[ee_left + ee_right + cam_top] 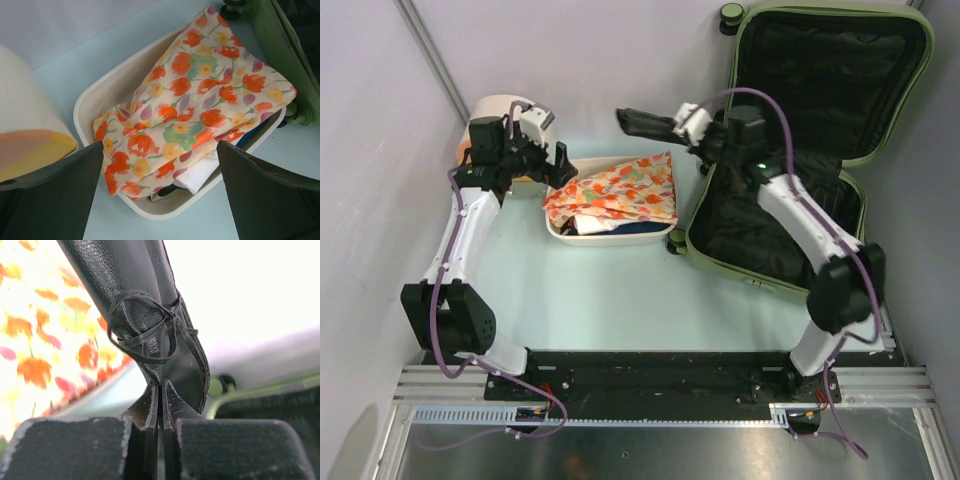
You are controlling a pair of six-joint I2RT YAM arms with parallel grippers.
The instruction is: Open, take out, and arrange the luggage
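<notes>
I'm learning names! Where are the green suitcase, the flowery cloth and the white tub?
green suitcase point(840, 80), top view, lid's black lining
flowery cloth point(200, 100), left wrist view, its middle
white tub point(112, 82), left wrist view, inner wall

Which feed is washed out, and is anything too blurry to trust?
Right wrist: background blown out white, floral cloth blurred, the black item in the right gripper sharp. Left wrist: the cloth crisp, evenly lit. Top external: soft even light, no hard shadows.

On the tabletop point(600, 290) the luggage point(840, 60) lies right, the tub point(620, 238), cloth point(620, 190) on top, just left of it, the round box point(495, 108) farther left; the right claw point(161, 407) holds a pouch point(135, 300) aloft.
</notes>
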